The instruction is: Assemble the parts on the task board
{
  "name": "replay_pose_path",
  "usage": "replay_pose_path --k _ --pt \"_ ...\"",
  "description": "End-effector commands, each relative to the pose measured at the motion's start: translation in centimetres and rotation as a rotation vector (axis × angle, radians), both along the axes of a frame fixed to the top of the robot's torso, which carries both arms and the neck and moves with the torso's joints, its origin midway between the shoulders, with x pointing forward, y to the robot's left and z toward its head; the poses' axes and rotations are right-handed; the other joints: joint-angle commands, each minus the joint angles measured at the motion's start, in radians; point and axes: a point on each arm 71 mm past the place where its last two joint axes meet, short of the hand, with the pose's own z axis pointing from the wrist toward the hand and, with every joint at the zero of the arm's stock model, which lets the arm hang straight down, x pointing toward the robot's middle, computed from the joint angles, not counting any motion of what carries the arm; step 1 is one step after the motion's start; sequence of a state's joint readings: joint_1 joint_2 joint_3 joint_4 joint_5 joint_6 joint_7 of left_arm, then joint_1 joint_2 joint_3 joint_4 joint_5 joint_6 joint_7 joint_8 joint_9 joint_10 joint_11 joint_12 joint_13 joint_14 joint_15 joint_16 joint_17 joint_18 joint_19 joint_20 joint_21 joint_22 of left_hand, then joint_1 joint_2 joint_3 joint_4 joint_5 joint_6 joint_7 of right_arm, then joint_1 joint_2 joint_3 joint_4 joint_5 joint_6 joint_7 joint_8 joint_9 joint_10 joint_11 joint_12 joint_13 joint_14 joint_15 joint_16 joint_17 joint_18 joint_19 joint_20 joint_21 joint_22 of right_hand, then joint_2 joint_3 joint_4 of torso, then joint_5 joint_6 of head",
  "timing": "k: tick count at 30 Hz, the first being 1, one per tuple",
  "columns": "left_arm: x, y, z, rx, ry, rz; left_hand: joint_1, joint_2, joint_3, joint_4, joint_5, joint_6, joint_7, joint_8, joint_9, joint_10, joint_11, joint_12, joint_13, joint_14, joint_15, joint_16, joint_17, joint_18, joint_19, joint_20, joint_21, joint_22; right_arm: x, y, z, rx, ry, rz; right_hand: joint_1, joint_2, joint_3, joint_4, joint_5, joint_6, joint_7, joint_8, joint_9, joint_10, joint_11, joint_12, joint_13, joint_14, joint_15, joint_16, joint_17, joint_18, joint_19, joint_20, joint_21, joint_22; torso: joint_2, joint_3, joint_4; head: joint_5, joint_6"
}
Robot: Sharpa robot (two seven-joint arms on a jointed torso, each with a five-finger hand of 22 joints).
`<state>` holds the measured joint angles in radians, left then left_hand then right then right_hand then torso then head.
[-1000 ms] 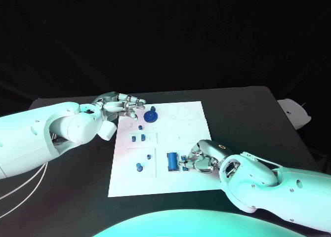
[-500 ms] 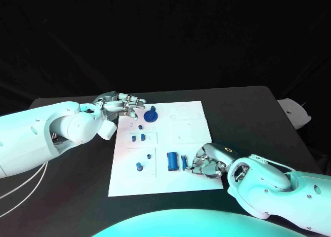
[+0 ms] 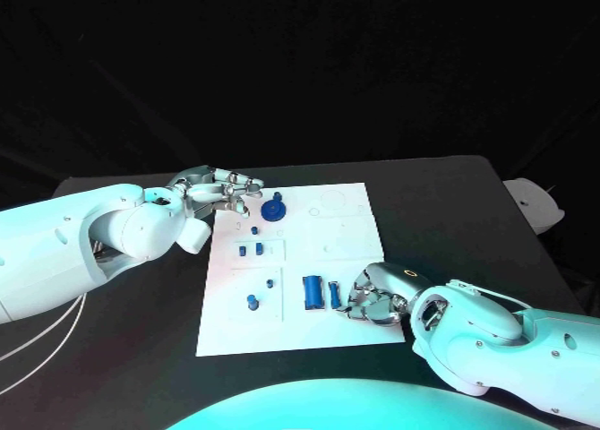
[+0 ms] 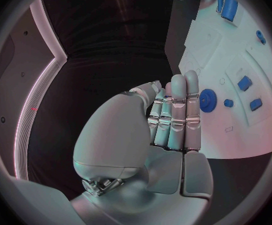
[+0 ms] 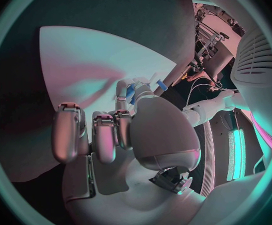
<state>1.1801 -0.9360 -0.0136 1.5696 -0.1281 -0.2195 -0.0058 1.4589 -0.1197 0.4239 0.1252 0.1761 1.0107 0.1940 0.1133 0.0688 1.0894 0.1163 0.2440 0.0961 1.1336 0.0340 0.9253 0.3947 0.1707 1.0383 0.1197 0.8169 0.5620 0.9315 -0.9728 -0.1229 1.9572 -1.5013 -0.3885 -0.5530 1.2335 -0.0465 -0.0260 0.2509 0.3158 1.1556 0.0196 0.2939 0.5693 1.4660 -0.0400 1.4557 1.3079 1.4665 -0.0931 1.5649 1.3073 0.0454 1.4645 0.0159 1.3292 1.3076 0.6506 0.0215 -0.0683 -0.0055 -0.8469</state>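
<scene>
We see a flat white rectangular task board lying in the middle of a black desk. Our left silver hand rests at the board's far left corner, fingers pressed together and holding nothing, just beside a round blue gear-shaped part. Our right silver hand sits at the board's near right edge, fingers curled inward; we cannot tell whether it pinches anything. Just beside it lie a blue cylinder part and a slimmer blue peg part.
</scene>
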Motion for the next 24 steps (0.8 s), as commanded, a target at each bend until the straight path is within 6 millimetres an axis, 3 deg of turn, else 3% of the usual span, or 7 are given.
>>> replay_pose_path --k 1,24 --pt "-0.01 -0.19 0.06 -0.009 0.0 -0.014 -0.003 0.006 0.004 -0.001 0.003 -0.005 0.0 -0.002 0.0 -0.006 0.001 0.002 -0.001 -0.002 0.002 -0.003 -0.001 0.013 0.003 0.004 0.003 0.002 0.05 0.2 -0.09 -0.006 -0.004 0.01 0.004 0.009 -0.002 0.001 -0.003 -0.004 0.001 0.004 0.002 0.068 -0.008 -0.001 0.198 0.104 -0.01 0.005 0.262 -0.001 0.04 -0.005 -0.002 0.205 0.0 0.0003 -0.0003 0.0 -0.002" --pt "0.04 -0.2 0.03 -0.009 0.001 -0.014 -0.003 0.007 0.005 -0.001 0.003 -0.005 0.0 -0.001 0.0 -0.006 0.001 0.003 -0.001 -0.002 0.002 -0.002 -0.002 0.014 0.003 0.004 0.004 0.002 0.53 0.34 -0.15 0.009 -0.026 -0.002 0.017 0.029 -0.009 0.005 0.025 -0.003 -0.003 0.008 0.005 0.069 -0.011 0.002 0.2 0.104 -0.011 0.006 0.263 -0.002 0.042 -0.006 0.003 0.206 -0.001 -0.0001 -0.0003 -0.001 -0.007"
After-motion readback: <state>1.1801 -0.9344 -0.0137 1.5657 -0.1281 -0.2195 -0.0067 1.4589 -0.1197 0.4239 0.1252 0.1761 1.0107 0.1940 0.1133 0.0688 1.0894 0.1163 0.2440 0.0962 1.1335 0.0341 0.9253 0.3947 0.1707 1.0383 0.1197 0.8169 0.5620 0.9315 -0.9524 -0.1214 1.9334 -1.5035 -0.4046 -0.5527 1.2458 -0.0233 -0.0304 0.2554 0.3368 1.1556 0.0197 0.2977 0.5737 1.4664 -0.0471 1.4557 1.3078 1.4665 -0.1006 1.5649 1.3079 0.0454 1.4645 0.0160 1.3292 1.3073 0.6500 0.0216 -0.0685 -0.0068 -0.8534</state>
